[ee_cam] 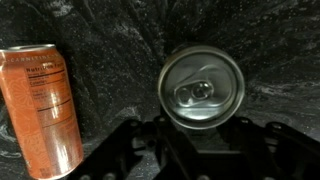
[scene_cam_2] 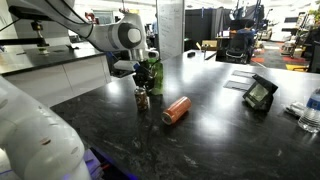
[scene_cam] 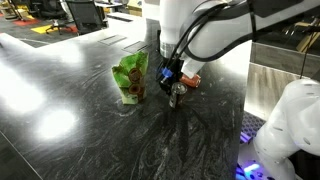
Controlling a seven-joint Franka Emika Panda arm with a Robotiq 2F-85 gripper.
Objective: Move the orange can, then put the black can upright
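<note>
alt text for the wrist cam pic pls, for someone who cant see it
The silvery top of the black can fills the centre, seen from above, with the dark claw framing it from the bottom edge. The orange can lies on its side at left on the dark marbled table. Whether the claw grips the black can is unclear.

In an exterior view, the dark marbled table (scene_cam_2: 215,140) carries an orange can (scene_cam_2: 176,110) on its side. A black can (scene_cam_2: 142,99) stands upright at the orange can's ten o'clock, with a green bag (scene_cam_2: 156,78) at the black can's one o'clock.
</note>
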